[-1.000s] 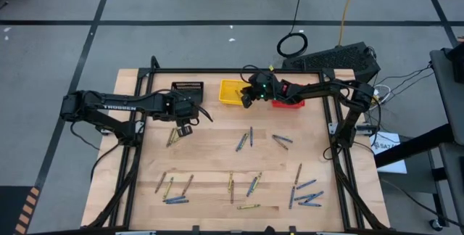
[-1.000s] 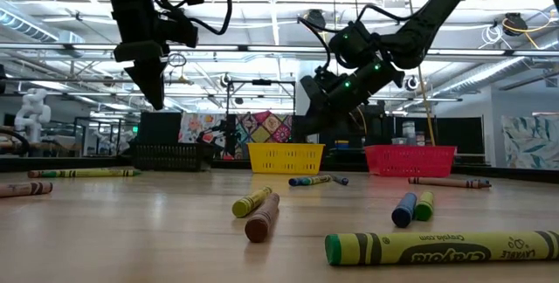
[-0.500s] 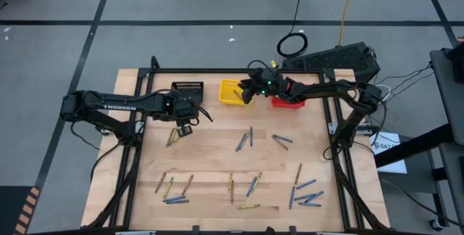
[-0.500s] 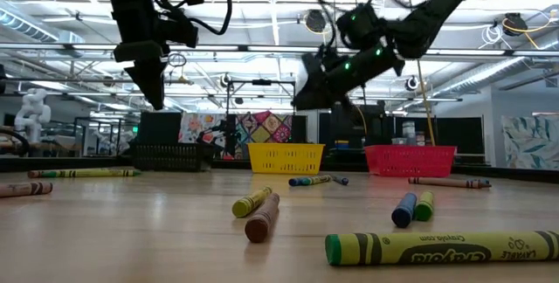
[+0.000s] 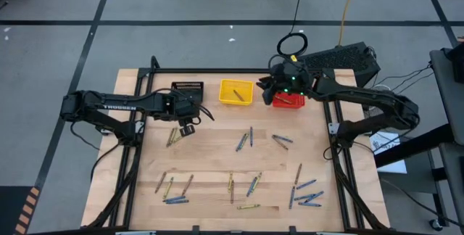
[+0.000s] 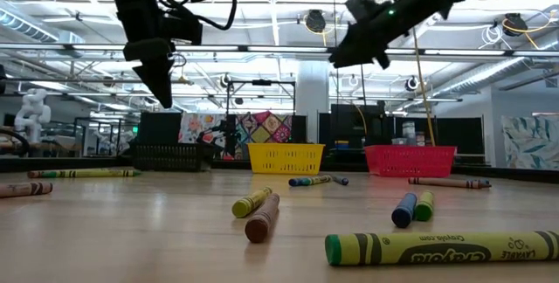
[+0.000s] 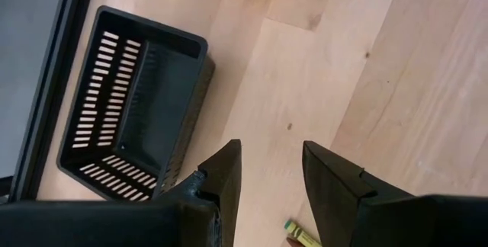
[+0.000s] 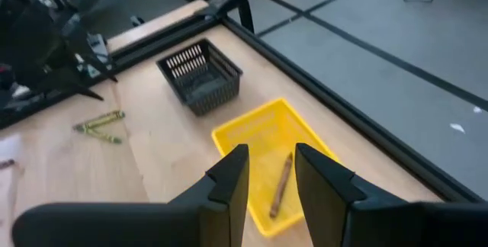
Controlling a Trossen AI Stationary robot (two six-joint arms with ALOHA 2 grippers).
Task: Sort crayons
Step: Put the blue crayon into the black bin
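Yellow basket [image 8: 259, 152] at frame centre has one crayon [image 8: 280, 184] inside; right gripper [image 8: 271, 172] raised to the right of it, jaws apart, empty. Left gripper [image 7: 271, 174] parted, empty, over bottom-edge crayon [image 7: 302, 235], prob. next pick.

yellow basket [image 8: 242, 136]: 1 crayon [image 8: 280, 184] inside | black basket [image 8: 200, 75] beside

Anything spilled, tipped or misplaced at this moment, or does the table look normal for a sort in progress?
Nothing stands out. The black basket, yellow basket and red basket sit upright along the far edge. One crayon lies in the yellow basket; the loose crayons lie scattered flat on the table, as unsorted ones would.
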